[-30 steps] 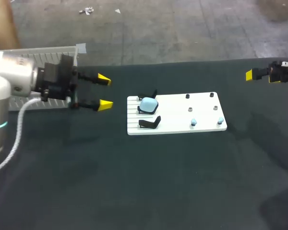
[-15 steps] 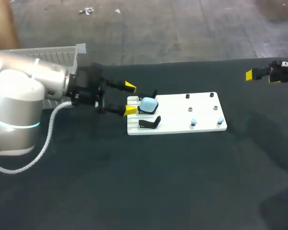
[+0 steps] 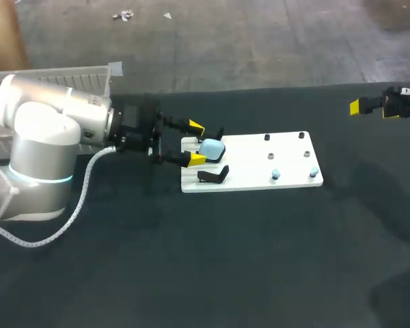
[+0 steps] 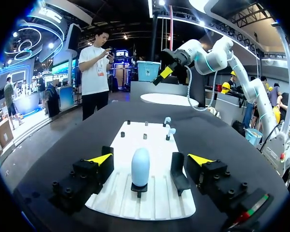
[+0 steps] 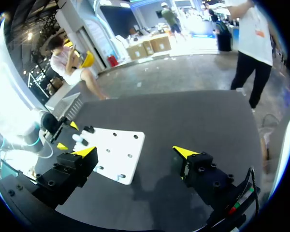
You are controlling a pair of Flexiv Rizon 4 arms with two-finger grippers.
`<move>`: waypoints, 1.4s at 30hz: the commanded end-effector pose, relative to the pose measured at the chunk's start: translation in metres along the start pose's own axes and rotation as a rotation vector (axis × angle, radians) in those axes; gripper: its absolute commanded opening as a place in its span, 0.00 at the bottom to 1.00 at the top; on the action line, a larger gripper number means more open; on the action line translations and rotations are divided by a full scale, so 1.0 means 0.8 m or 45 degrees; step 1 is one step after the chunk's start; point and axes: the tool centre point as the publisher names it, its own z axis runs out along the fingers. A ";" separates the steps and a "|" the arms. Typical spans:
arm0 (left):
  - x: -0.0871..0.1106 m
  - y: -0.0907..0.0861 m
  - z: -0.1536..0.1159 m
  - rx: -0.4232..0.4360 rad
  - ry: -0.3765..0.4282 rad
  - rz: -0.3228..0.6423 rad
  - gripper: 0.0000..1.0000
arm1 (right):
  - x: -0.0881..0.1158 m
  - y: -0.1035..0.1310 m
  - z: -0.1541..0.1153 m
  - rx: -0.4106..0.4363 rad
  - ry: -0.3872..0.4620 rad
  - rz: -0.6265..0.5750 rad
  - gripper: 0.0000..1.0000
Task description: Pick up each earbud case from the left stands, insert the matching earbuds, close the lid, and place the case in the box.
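**Earbud case sits between our spread left fingers, not yet gripped**

Earbud case (image 3: 211, 149), pale blue and lid-shut, stands upright on its middle stand at the left end of the white board (image 3: 260, 164). Our left gripper (image 3: 196, 143) is level with it, fingers wide apart, one to each side of the case and touching nothing. In the left wrist view the case (image 4: 140, 166) stands roughly centred between the tips, with clear gaps on both sides.

We judge the step in hand to be the grasp. To do it well, we should square the fingers to the case's flat sides and close slowly. We should lift straight off the stand before swinging away.

The room for the fingers is tight on both flanks. An empty stand (image 4: 179, 173) rises just inside one finger, and a second empty stand (image 3: 210, 134) sits beside the other, so either finger could snag while closing.

The two blue earbuds (image 3: 275, 175) wait on pegs at the board's other end, well apart from the case. Our right gripper (image 5: 135, 151) hangs with its fingers apart and empty at the table's far right, leaving the dark table (image 3: 191, 260) open in front. The box (image 3: 89, 74) lies behind our left arm.
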 end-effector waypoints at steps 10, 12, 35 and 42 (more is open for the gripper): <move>0.017 0.008 0.007 -0.017 0.043 -0.030 0.93 | 0.000 -0.001 0.001 -0.004 0.001 -0.001 1.00; 0.018 0.009 0.008 -0.019 0.046 -0.031 0.93 | 0.000 -0.001 0.001 -0.004 0.001 -0.001 1.00; 0.024 0.010 0.018 0.006 0.042 -0.041 0.53 | 0.000 -0.001 0.001 -0.004 0.001 -0.001 1.00; 0.026 0.011 0.023 0.021 0.036 -0.047 0.47 | 0.000 -0.001 0.001 -0.004 0.001 -0.001 1.00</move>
